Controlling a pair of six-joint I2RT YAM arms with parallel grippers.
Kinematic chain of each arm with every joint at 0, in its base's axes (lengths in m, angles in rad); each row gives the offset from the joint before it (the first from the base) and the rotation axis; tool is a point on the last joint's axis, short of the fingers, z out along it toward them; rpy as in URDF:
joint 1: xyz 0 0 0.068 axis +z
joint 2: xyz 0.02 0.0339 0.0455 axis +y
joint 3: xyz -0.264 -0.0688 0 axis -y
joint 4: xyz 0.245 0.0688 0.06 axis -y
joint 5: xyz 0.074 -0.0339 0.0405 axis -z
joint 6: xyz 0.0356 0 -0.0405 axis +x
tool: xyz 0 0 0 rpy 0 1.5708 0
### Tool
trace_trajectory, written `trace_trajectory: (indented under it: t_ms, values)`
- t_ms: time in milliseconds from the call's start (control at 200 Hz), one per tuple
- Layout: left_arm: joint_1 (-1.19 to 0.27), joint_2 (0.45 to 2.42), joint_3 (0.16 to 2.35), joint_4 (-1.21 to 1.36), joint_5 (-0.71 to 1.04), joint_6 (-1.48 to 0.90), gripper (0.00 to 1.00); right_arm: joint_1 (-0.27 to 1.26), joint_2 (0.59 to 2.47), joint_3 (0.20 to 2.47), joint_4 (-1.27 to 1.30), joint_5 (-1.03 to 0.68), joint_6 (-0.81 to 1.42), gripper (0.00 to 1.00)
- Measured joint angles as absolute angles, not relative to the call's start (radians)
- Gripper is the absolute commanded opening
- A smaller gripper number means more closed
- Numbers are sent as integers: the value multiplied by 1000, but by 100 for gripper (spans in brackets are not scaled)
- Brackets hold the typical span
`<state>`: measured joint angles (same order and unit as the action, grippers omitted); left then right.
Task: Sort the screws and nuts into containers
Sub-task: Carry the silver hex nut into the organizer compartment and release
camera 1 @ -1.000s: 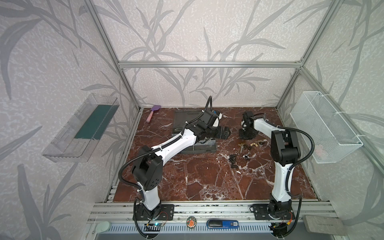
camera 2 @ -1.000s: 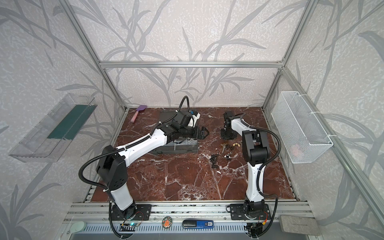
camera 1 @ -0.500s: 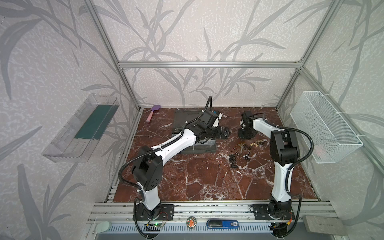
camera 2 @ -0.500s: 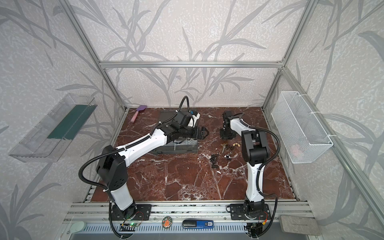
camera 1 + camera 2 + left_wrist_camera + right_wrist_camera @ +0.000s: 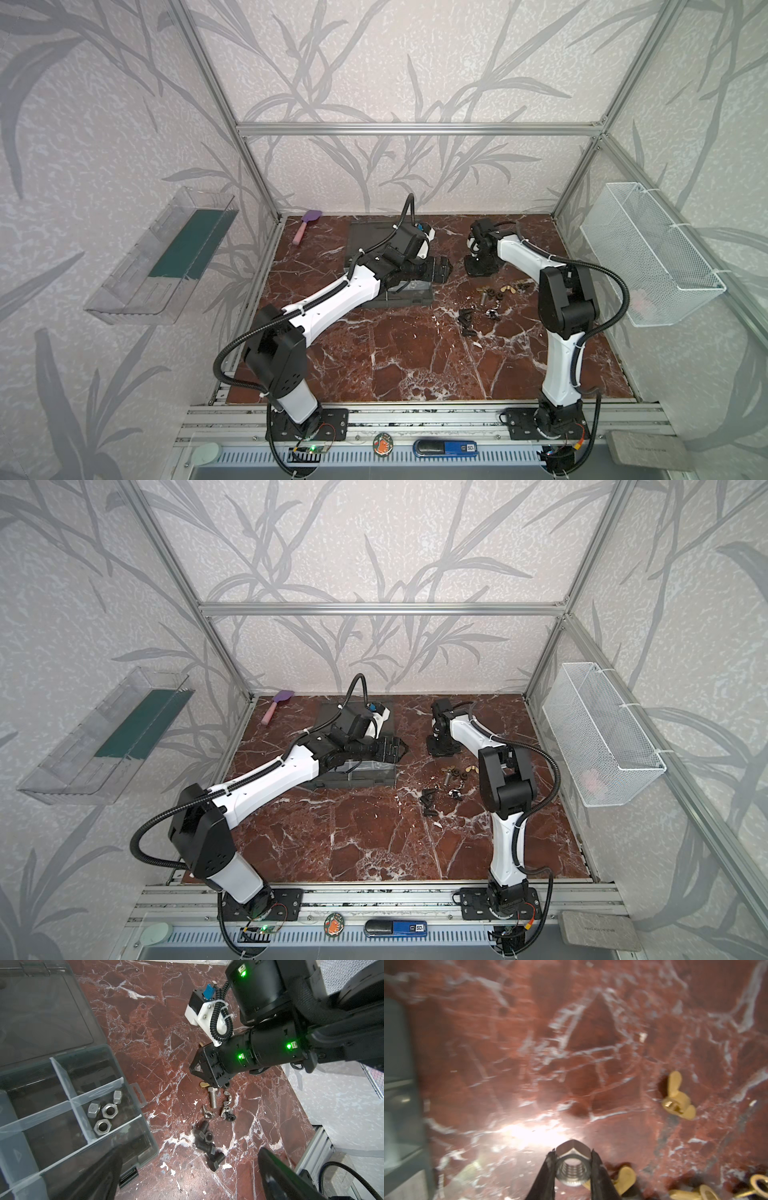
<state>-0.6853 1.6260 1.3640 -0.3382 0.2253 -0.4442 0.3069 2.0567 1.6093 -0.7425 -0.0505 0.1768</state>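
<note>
Silver and threaded, a hex nut (image 5: 572, 1167) sits pinched by two opposite flats at the very tips of the right gripper (image 5: 572, 1156), its bore facing the wrist camera, and it seems to be lifted off the red marble table (image 5: 591, 1043). Brass wing nuts (image 5: 677, 1097) lie loose close by. In both top views this gripper hangs right of centre, in the upper part of the floor, just above the remaining pile, which also holds black screws (image 5: 207, 1147). The dark grey organizer case (image 5: 409, 297) lies left of centre with its lid flat behind it. One of its cells, the compartment (image 5: 122, 1109) at the edge nearest the pile, already holds four silver hex nuts (image 5: 104, 1112), so that is most likely where this one belongs. The step in hand looks like the carry across. Since the hold is only at the fingertips, a smooth, level move suits it best. Lowering the nut inside the clear dividers before letting go should stop it bouncing into a neighbouring cell. The left gripper (image 5: 188, 1153) hovers over the case's near edge, jaws spread wide and empty, so the approach should stay clear of it.
</note>
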Motion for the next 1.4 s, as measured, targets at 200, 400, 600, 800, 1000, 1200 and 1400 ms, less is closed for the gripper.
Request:
trace_trajectory:
  t_ms: [200, 400, 600, 800, 1000, 1200, 1400]
  values:
    - [-646, 1534, 1258, -335, 219, -457, 99, 411, 2030, 1668, -749, -49, 192, 14]
    - [-575, 1431, 1144, -324, 217, -488, 99, 518, 2034, 1758, -774, -49, 202, 14]
    - [-502, 1340, 1044, -310, 210, -510, 99, 604, 2127, 1930, -793, -50, 216, 14]
    - [-493, 1318, 1019, -307, 210, -513, 99, 631, 2289, 2080, -839, -49, 216, 16]
    - [-483, 1317, 1014, -302, 210, -513, 99, 630, 2351, 2115, -894, -41, 215, 18]
    - [-482, 1327, 1012, -288, 212, -517, 100, 630, 2351, 2114, -907, -25, 212, 30]
    - [-482, 1361, 1014, -284, 223, -518, 100, 630, 2351, 2114, -907, -16, 207, 38]
